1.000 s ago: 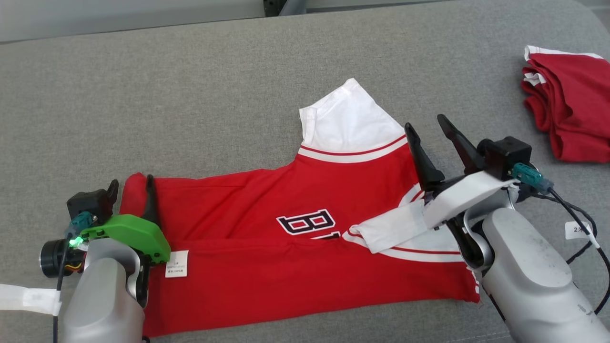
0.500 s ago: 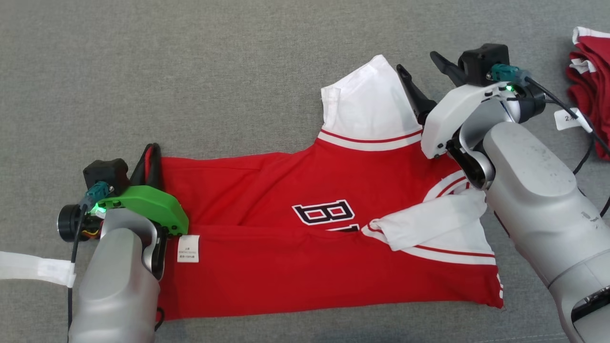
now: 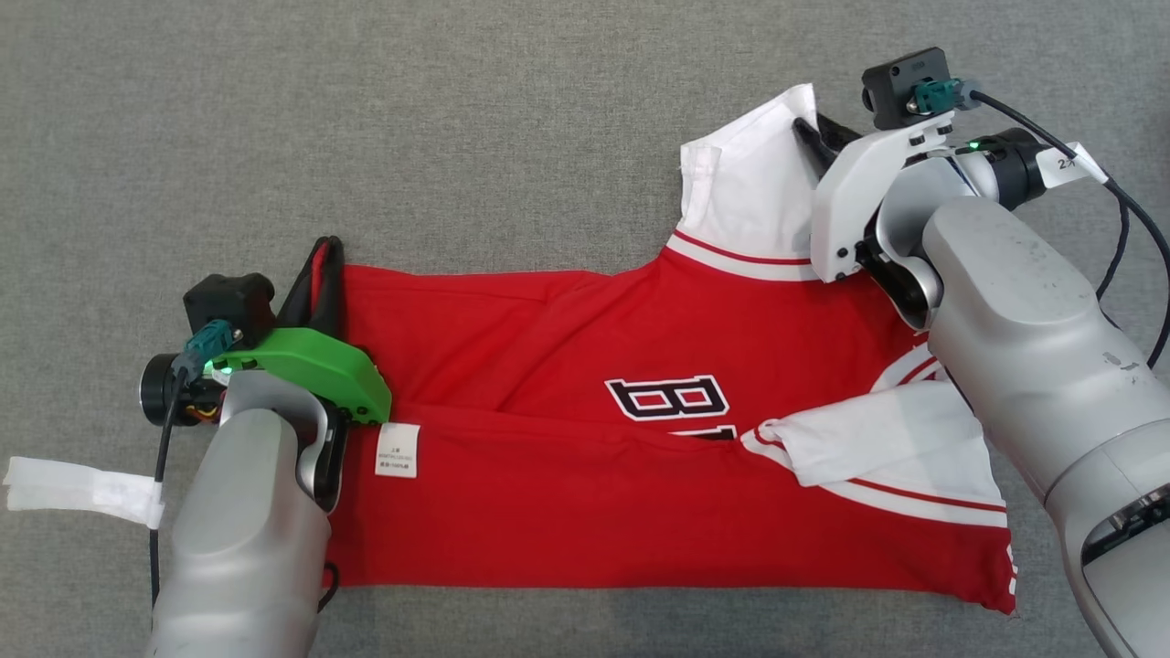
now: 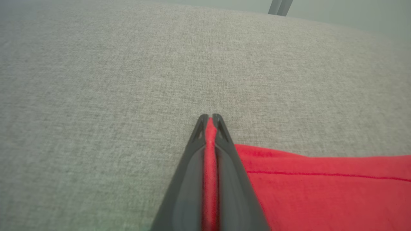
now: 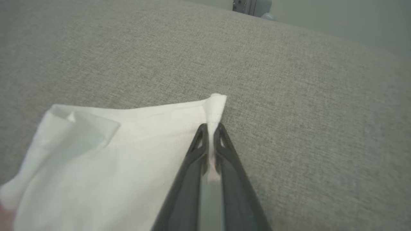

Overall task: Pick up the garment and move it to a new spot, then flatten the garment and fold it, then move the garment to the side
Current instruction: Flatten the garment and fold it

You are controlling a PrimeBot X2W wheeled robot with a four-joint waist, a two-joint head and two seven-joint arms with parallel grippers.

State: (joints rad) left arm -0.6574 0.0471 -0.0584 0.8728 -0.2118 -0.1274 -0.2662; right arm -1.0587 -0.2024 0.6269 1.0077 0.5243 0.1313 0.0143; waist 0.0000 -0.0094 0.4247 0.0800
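The garment (image 3: pixel 567 366) is a red jersey with white sleeves and a black letter print, lying flat and partly folded on the grey cloth surface. My left gripper (image 3: pixel 320 251) is shut on the red hem corner at the garment's left end. In the left wrist view the red cloth (image 4: pixel 321 186) runs pinched between the fingertips of the left gripper (image 4: pixel 210 117). My right gripper (image 3: pixel 809 128) is at the far white sleeve (image 3: pixel 749 192). In the right wrist view the right gripper (image 5: pixel 210 126) is closing on the corner edge of the white sleeve (image 5: pixel 112 154).
Grey fabric surface (image 3: pixel 366 119) stretches all around the garment. Its far edge and a dark post (image 4: pixel 280 6) show at the top of the left wrist view. A white care label (image 3: pixel 396 450) lies on the red cloth beside my left arm. Cables (image 3: pixel 1133 219) hang off the right wrist.
The head camera has tilted down and shifted. My left gripper closed on the red hem. My right gripper moved forward from the near sleeve to the far white sleeve and is closing on its edge.
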